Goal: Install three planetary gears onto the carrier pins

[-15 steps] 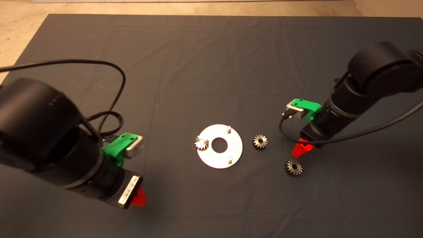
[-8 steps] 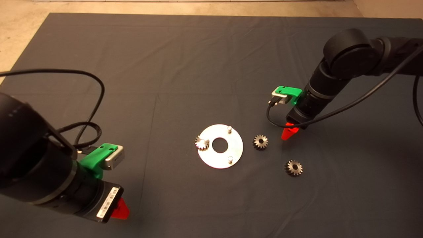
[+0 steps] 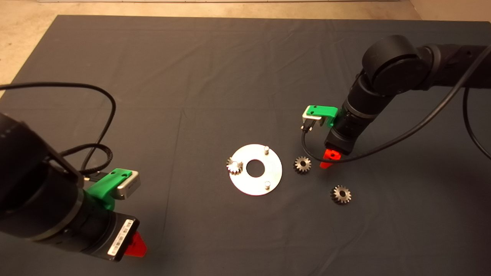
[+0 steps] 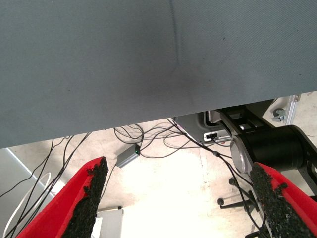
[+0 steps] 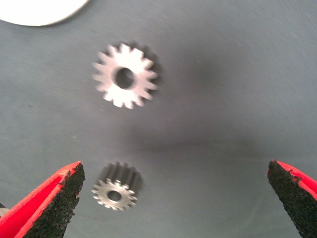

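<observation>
Overhead first: a flat, round, shiny metal disc [image 3: 255, 170] with a large central hole lies mid-mat on the dark mat [image 3: 230, 76]. Three short silver pegs stand on it. The peg on its left rim carries one small grey-silver spur gear [image 3: 234, 166]; the far peg [image 3: 266, 149] and the near peg [image 3: 267, 185] are bare. A second small toothed gear [image 3: 302, 164] lies flat on the mat just right of the disc, and a third gear [image 3: 341, 194] lies nearer the camera and further right, apart from both. My right claw [image 3: 327, 160] hangs just beside the second gear, on its right. My left claw [image 3: 135, 245] sits at the lower left, well away from the disc.

From my left wrist, my red fingers [image 4: 79, 198] with black pads are spread wide and hold nothing; past the mat's edge I see floor, cables and a black piece of equipment.

From my right wrist, my fingers [image 5: 54, 198] are spread wide and empty. Both loose gears lie on the mat ahead of them: one [image 5: 126, 75] by the disc's edge [image 5: 42, 10], the other [image 5: 116, 192] close to one fingertip, untouched.
</observation>
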`<action>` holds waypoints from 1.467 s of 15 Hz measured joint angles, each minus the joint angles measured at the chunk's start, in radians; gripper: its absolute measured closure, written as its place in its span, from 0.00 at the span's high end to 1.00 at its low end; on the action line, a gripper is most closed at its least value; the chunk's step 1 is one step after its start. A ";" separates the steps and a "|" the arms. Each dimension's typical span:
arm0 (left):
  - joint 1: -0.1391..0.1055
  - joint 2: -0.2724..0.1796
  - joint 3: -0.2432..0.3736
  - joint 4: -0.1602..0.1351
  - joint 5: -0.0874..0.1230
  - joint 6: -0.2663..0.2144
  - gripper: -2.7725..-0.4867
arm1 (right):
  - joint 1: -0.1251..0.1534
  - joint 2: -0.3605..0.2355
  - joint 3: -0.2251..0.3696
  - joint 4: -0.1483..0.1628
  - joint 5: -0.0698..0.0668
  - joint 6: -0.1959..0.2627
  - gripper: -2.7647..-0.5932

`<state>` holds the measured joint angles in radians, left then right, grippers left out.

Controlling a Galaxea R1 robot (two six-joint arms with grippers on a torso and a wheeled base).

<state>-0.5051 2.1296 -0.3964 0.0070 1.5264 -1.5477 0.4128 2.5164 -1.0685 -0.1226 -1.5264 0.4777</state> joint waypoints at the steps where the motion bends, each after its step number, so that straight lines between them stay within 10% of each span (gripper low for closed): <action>1: 0.000 -0.002 0.000 0.000 0.000 0.000 0.68 | 0.000 0.005 0.005 0.000 0.000 -0.003 0.99; 22: 0.000 -0.006 0.006 -0.003 0.000 0.000 0.68 | -0.086 0.105 0.017 -0.152 0.000 -0.089 0.99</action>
<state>-0.5051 2.1240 -0.3904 0.0038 1.5264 -1.5481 0.3266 2.6213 -1.0519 -0.2745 -1.5268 0.3887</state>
